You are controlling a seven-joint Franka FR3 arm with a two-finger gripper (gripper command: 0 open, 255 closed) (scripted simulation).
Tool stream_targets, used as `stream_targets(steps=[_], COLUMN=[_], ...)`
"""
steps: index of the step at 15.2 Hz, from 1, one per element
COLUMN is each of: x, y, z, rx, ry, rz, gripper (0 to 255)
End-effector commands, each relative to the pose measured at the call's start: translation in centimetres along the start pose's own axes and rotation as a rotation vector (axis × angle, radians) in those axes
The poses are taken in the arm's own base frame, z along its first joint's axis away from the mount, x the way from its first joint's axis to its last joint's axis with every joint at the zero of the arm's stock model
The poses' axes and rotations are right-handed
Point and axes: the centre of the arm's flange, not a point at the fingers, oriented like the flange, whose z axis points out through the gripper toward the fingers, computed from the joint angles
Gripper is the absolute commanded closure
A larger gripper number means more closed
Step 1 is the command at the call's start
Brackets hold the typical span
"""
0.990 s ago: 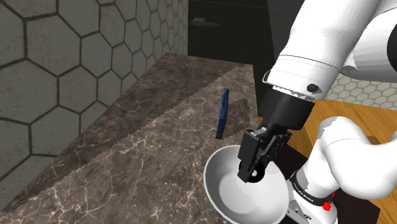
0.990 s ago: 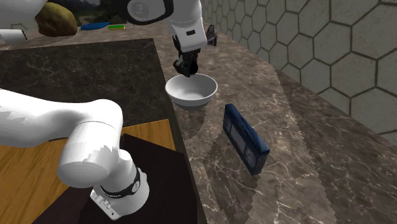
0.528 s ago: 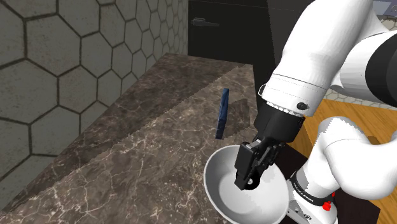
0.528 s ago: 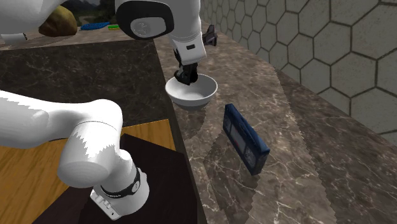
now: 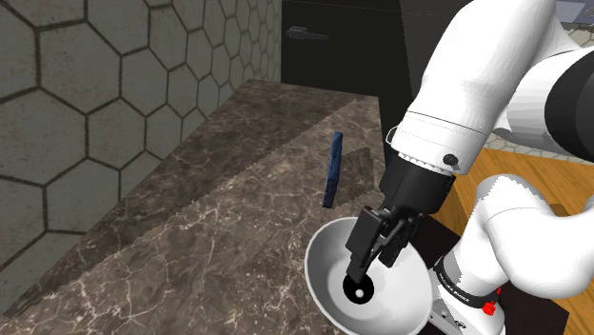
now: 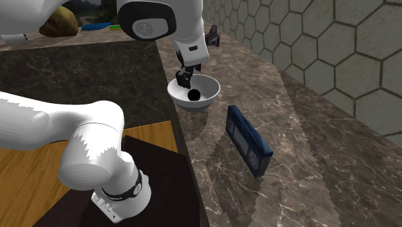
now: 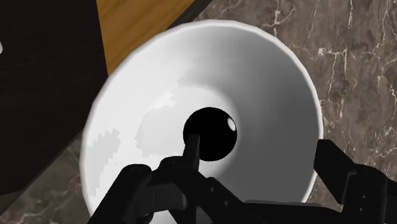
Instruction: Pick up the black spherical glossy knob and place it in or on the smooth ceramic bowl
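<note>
The black glossy knob (image 5: 359, 292) (image 6: 192, 95) (image 7: 211, 133) lies at the bottom of the white bowl (image 5: 319, 257) (image 6: 207, 100) (image 7: 267, 83), close to its middle, with a small bright highlight on its round top. The bowl stands upright on the dark brown marble countertop (image 5: 219, 190) (image 6: 309, 148), right at the counter's edge next to the robot's stand (image 6: 161, 187). The black gripper (image 5: 373, 259) (image 6: 185, 78) (image 7: 256, 153) hangs over the bowl, pointing down into it, its tips within the rim and above the knob. In the wrist view its fingers (image 7: 191, 147) stand well apart and hold nothing; one fingertip overlaps the knob's edge in that view, and whether it touches cannot be told, while the other sits far off over the bowl's wall. On the countertop, just beyond the bowl in the shoulder view, a dark blue flat case (image 5: 332, 168) (image 6: 248, 140) stands on edge, apart from the bowl. A grey wall of hexagonal tiles (image 5: 95, 95) (image 6: 322, 45) runs along the far side of the counter. A strip of wooden surface (image 6: 26, 174) (image 7: 140, 25) shows beside the stand.
</note>
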Motion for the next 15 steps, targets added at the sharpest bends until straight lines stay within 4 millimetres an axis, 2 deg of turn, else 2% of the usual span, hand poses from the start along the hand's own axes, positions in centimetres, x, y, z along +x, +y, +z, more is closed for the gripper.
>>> stream_targets(steps=[1,4,8,15], x=[0.0,0.0,0.0,0.0], y=[0.0,0.0,0.0,0.0], z=[0.0,0.0,-5.0,-5.0], rx=[0.000,0.000,0.000,0.000], ry=[0.000,0.000,0.000,0.000], rz=[0.000,0.000,0.000,0.000], gripper=[0,0,0,0])
